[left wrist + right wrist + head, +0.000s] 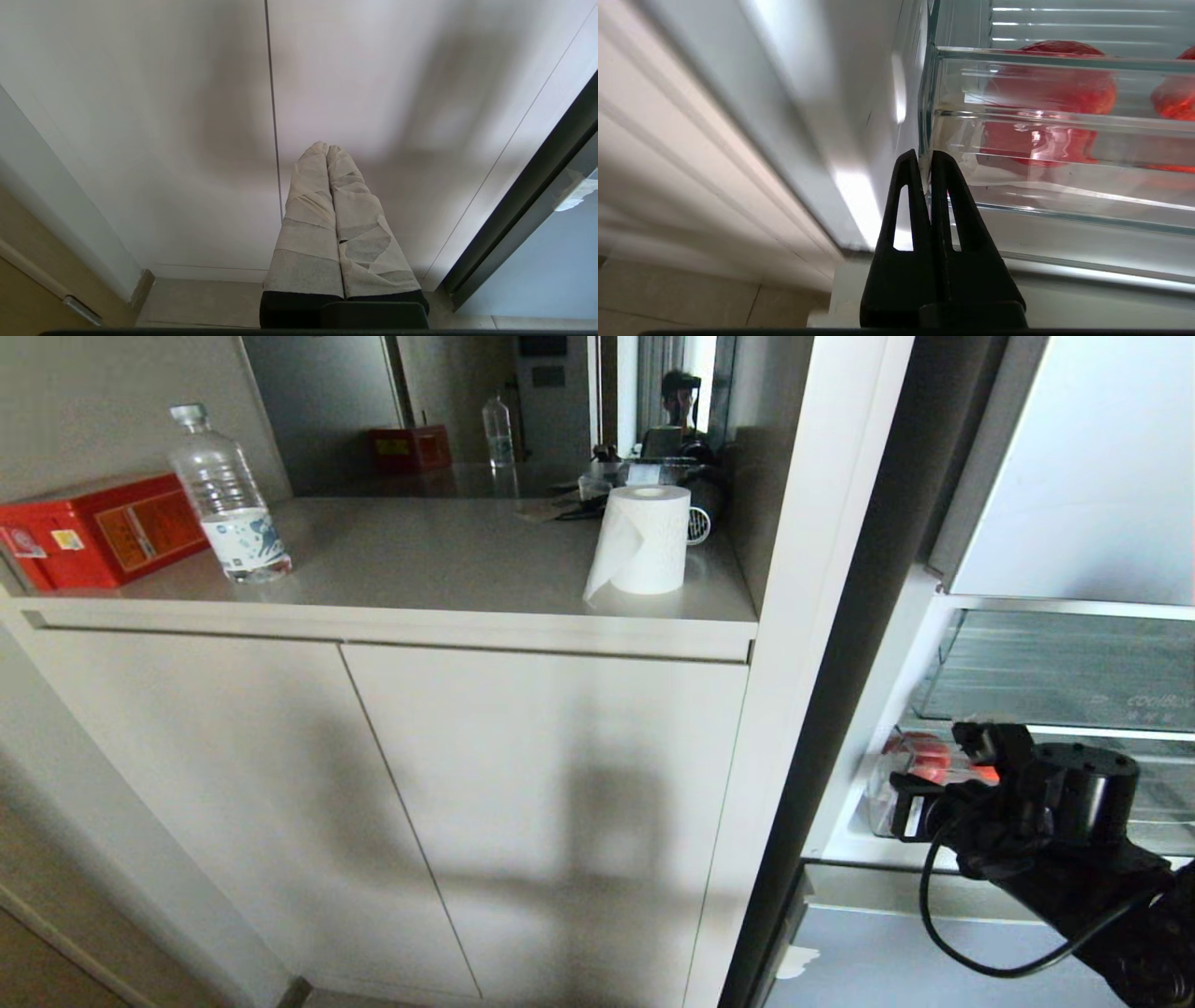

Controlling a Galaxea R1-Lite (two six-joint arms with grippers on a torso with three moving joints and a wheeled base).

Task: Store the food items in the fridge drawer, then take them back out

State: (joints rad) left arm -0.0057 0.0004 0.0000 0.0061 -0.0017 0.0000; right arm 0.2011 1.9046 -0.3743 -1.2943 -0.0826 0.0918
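Note:
The fridge drawer (1064, 123) is clear plastic with a thick front lip, low in the open fridge (873, 803). Inside it a round red food item (1045, 93) lies near the left end, and a second orange-red one (1176, 98) shows at the view's edge. In the head view they are red patches (920, 754) behind the plastic. My right gripper (924, 156) is shut on the thin clear edge at the drawer's left front corner (910, 807). My left gripper (327, 147), wrapped in pale tape, is shut and empty, pointing at the cabinet doors.
Above the drawer sits a clear bin with faint lettering (1055, 672). The white cabinet (523, 784) stands left of the fridge. On its counter are a paper roll (644, 537), a water bottle (229, 499) and a red box (103, 527). A blue-grey lower panel (896, 961) lies below the drawer.

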